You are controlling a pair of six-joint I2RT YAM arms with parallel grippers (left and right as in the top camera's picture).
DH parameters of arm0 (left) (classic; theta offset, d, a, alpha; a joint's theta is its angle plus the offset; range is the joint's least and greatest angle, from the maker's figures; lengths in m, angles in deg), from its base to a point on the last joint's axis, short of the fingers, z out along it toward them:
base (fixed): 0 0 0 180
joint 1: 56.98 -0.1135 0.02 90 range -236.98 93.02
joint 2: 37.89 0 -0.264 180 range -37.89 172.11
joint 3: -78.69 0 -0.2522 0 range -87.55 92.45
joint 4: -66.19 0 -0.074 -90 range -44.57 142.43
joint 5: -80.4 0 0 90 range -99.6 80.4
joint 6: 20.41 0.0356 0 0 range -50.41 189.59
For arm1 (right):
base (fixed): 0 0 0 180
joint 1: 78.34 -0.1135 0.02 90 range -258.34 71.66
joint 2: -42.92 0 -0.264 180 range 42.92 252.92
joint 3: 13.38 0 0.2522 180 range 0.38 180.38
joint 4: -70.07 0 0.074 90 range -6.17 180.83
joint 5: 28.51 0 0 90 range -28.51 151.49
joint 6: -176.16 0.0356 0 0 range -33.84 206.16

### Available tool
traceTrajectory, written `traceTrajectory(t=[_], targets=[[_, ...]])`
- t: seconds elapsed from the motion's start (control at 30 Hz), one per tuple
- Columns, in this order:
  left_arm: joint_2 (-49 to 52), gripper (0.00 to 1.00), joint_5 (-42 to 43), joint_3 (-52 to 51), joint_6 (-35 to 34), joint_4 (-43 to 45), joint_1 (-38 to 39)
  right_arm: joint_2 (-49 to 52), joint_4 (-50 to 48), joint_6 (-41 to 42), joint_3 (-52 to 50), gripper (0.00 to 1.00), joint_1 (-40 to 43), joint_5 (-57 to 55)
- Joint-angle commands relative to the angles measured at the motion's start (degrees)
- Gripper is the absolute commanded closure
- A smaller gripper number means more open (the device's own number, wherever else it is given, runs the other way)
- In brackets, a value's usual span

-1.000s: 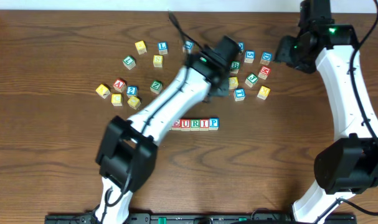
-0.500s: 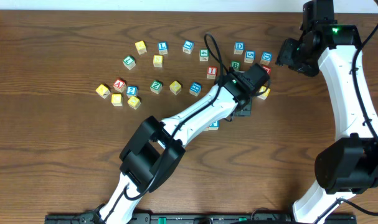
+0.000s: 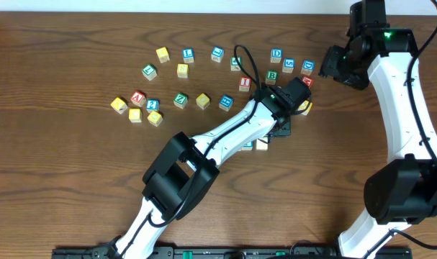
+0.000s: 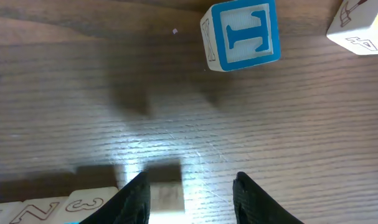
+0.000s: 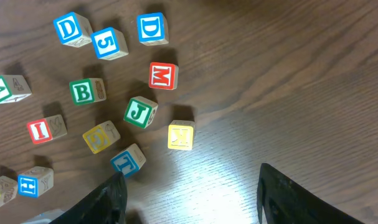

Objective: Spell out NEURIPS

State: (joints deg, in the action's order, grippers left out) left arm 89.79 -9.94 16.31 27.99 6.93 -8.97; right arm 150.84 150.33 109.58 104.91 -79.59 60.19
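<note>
A dark brown, wood-grained worktop [image 3: 60,180] fills the overhead view from edge to edge, its grain running from 9 to 3 o'clock. At 12 o'clock a thin pale strip [image 3: 96,3] shows beyond its far edge; whether that is wall or floor cannot be told. Along 6 o'clock lies a black rail [image 3: 204,253]. Light from above leaves a bright sheen [image 4: 157,146] on the wood in the left wrist view, and another towards 6 o'clock in the right wrist view.
</note>
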Motion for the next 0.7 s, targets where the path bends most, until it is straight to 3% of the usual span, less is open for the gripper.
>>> traceTrajectory(t=[0.0, 0.23, 0.47, 0.53, 0.67], targets=[[0.8, 0.57, -0.1, -0.4, -0.3, 0.4, -0.2, 0.4, 0.2, -1.2, 1.1, 0.38, -0.1, 0.0], [-2.4, 0.58, -0.1, 2.4, 5.1, -0.3, -3.0, 0.4, 1.0, -2.2, 1.1, 0.38, -0.2, 0.0], [-17.0, 0.57, -0.1, 2.6, 11.8, -5.8, -13.0, 0.4, 4.4, -9.1, 0.9, 0.40, -0.7, 7.6], [-21.7, 0.57, -0.1, 2.6, 13.9, -8.3, -16.6, 0.4, 5.3, -11.3, 0.1, 0.45, -1.9, 11.4], [-29.5, 0.57, -0.3, 2.6, 16.6, -12.7, -24.6, 0.4, 6.3, -11.9, -4.5, 0.67, -6.3, 12.9]])
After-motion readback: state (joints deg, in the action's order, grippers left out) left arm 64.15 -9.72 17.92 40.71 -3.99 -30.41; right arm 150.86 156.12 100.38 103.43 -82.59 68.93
